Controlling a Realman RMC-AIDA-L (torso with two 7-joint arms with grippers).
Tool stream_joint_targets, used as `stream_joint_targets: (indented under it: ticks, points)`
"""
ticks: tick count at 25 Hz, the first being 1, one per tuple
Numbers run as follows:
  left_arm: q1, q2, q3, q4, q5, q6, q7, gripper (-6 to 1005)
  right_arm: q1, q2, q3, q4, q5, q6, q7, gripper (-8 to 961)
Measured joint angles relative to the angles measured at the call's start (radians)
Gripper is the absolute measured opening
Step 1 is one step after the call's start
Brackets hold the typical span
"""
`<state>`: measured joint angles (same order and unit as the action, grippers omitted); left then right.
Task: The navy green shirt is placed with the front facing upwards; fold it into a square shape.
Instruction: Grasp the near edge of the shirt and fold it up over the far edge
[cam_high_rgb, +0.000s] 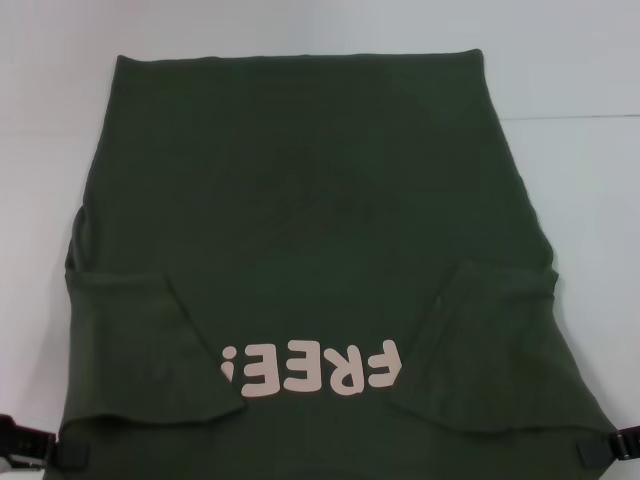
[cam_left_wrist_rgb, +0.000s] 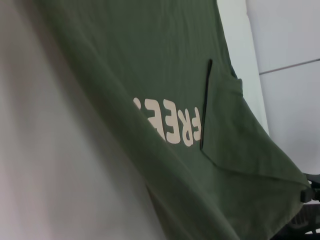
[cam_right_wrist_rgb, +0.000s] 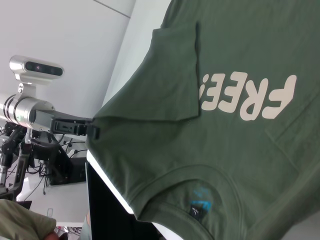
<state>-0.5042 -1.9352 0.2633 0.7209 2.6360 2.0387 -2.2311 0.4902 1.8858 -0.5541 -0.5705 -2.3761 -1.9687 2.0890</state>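
I see the navy green shirt (cam_high_rgb: 300, 230) spread front-up over the white table (cam_high_rgb: 580, 200), filling the middle of the head frame, its "FREE!" lettering (cam_high_rgb: 312, 367) low and upside down to me, both sleeves already folded inward. Its long axis runs from bottom to top of the frame, collar end nearest me. The left gripper (cam_high_rgb: 70, 453) sits at the bottom left corner, the right gripper (cam_high_rgb: 600, 450) at bottom right, each clenched on a shoulder edge of the shirt. My judgement: the next fold carries this near edge up-frame toward the hem. The cloth is soft matte cotton, with a ribbed collar (cam_right_wrist_rgb: 200, 175).
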Motion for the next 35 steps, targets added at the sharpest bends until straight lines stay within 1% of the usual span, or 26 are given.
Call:
stream_joint_targets:
  ticks: [4,6,11,16,24,30,35]
  points:
    - [0.005,-0.002,-0.003,-0.002,0.003,0.006,0.004,92,0.0,-0.002,0.004,0.0,0.001,0.002,0.0,59]
    - [0.003,-0.001,-0.021,-0.002,-0.002,0.0,0.005,93,0.001,-0.002,0.023,-0.003,0.01,0.007,-0.001,60]
    - [-0.001,0.008,-0.098,-0.001,-0.015,-0.047,0.014,94,0.001,-0.002,0.104,-0.007,0.02,0.032,-0.002,62]
    - [0.007,0.012,-0.171,-0.008,-0.016,-0.103,0.024,96,-0.013,-0.003,0.2,-0.008,0.021,0.062,-0.004,64]
    - [0.017,0.013,-0.229,-0.014,-0.042,-0.14,0.03,99,-0.028,-0.003,0.296,-0.002,0.022,0.1,-0.017,67]
    - [0.031,0.011,-0.278,-0.024,-0.064,-0.172,0.028,101,-0.046,0.003,0.362,-0.001,0.022,0.115,-0.044,69]
    - [0.036,0.009,-0.283,-0.05,-0.124,-0.211,0.029,103,-0.051,0.014,0.417,0.001,0.025,0.13,-0.077,70]
